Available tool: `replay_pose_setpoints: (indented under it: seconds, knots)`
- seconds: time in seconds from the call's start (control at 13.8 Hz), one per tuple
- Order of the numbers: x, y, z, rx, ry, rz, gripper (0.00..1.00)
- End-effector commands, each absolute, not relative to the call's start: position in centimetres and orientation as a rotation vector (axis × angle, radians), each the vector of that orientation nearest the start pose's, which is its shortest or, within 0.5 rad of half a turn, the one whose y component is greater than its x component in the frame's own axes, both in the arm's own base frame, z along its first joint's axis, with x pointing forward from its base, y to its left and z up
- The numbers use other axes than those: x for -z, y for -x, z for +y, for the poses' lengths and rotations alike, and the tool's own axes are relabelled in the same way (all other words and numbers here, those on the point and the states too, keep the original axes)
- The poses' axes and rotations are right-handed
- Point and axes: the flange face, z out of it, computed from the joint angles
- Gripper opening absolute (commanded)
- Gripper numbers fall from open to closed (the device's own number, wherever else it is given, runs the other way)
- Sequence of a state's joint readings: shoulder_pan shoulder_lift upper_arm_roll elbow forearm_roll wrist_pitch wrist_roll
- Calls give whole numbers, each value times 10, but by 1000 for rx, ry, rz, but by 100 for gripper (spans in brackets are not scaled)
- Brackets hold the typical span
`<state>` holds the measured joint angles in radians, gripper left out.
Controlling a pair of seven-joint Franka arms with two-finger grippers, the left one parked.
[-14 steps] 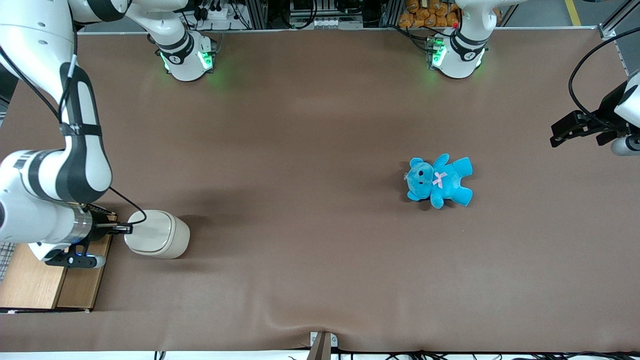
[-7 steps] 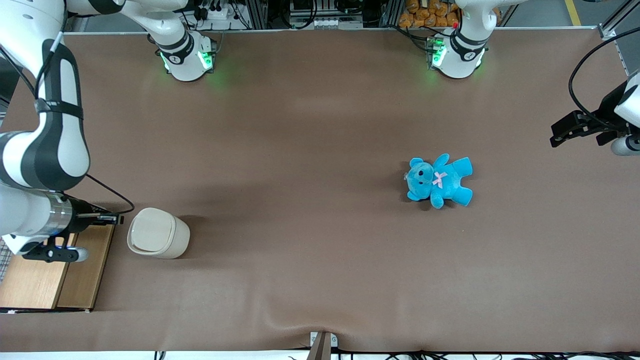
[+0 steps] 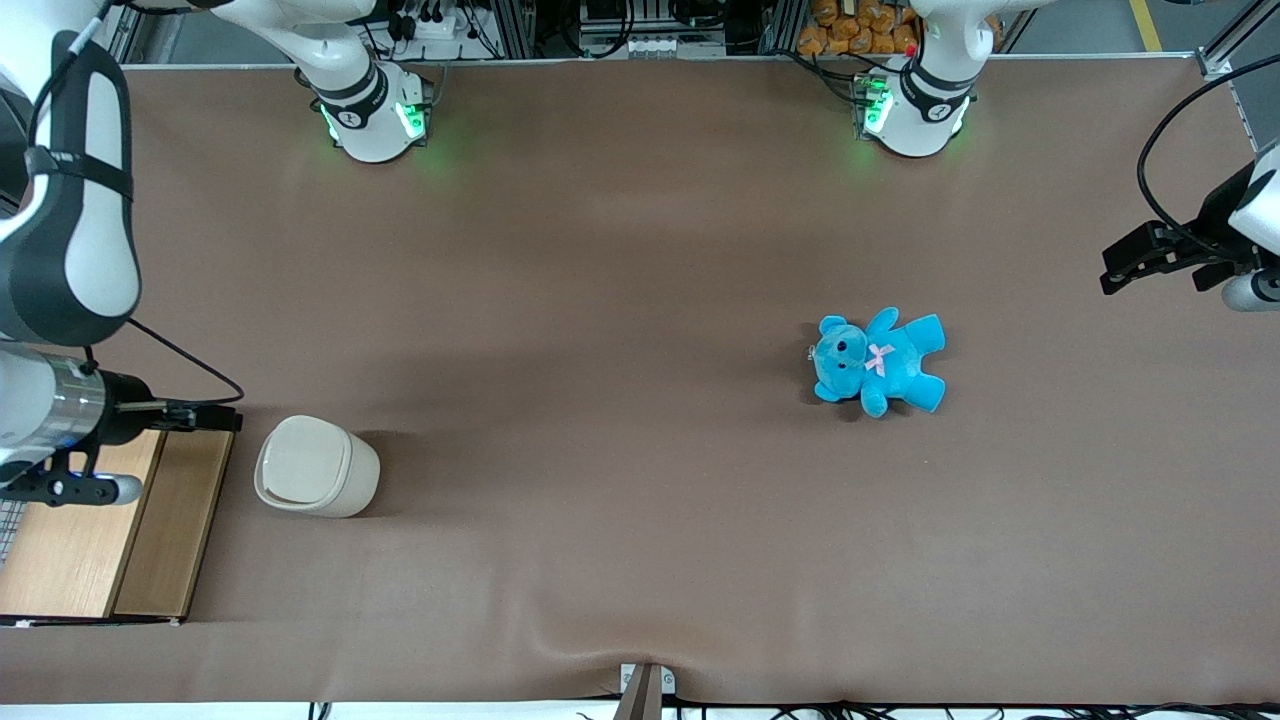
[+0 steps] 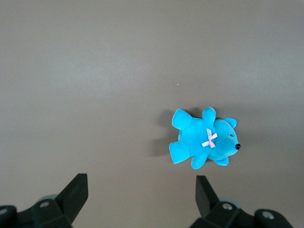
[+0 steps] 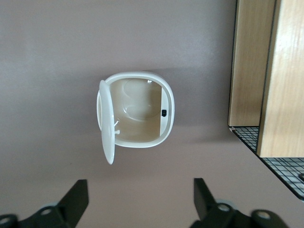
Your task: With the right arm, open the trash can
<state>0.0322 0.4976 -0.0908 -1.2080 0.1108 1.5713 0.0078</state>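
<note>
The trash can is a small cream-white bin standing on the brown table toward the working arm's end. The right wrist view looks down into the trash can: its lid stands up on edge at one side, and the hollow inside is bare. The right arm reaches in from the table's end. Its gripper hangs over bare table, beside the can and apart from it. The gripper is open, its black fingers wide apart with only table between them.
A wooden-topped wire-mesh box stands beside the can at the working arm's end, also seen as the wooden box in the wrist view. A blue teddy lies toward the parked arm's end.
The gripper, which touched the can's lid one second ago, has drawn back toward the working arm's end and farther from the front camera. The can has not shifted.
</note>
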Motion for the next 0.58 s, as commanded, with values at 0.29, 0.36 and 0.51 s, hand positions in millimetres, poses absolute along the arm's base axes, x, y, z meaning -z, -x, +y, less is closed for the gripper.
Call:
replay_pose_setpoints:
  seconds: [0.29,0.36,0.51]
  knots:
    - [-591,-636,-27,-117,3089,100,100]
    - [-605,-629,-27,-92,3093,105,100]
    - [-619,-609,-31,-93,3087,115,100]
